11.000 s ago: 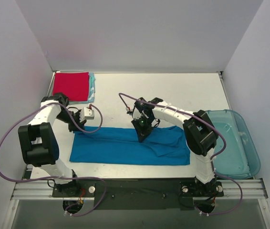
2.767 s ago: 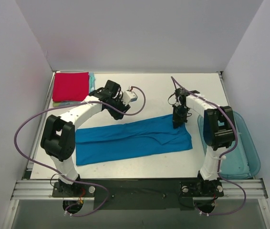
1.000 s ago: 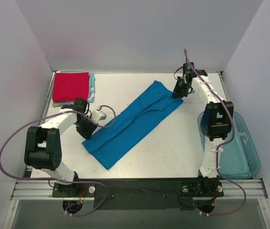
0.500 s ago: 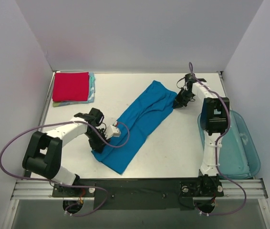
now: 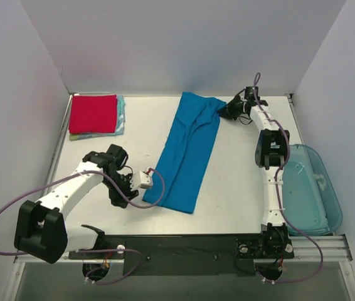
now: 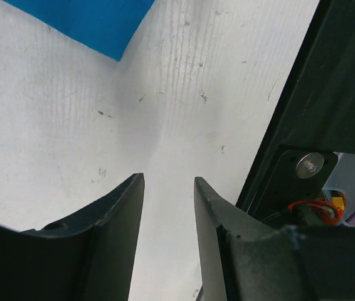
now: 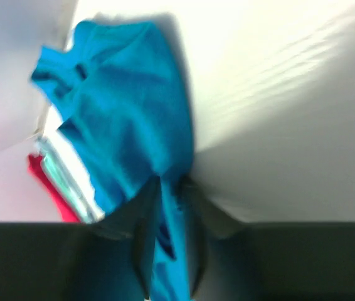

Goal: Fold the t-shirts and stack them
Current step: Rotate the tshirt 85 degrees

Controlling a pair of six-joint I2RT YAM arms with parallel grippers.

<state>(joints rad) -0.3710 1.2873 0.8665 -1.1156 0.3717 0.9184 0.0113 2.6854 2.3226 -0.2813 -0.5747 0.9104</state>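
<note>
The bright blue t-shirt [image 5: 189,150] lies as a long folded strip running from the back edge toward the front of the table [image 5: 240,182]. My right gripper [image 5: 227,111] is at its far right corner, letting go of the blue cloth [image 7: 127,125]; its fingers [image 7: 172,182] are slightly apart. My left gripper [image 5: 125,192] sits just left of the strip's near end, open over bare table [image 6: 168,179], with only a blue corner [image 6: 96,25] nearby. The red t-shirt [image 5: 93,113] lies folded on a light teal one [image 5: 121,116] at the back left.
A translucent blue plastic bin [image 5: 306,188] stands off the table's right edge. The black front rail [image 5: 177,248] shows close to the left gripper [image 6: 328,94]. White walls close in the back and both sides.
The blue t-shirt has swung from a diagonal to nearly straight front-to-back as the right gripper dragged its far end to the back. The left gripper let go of the near end and opened.
</note>
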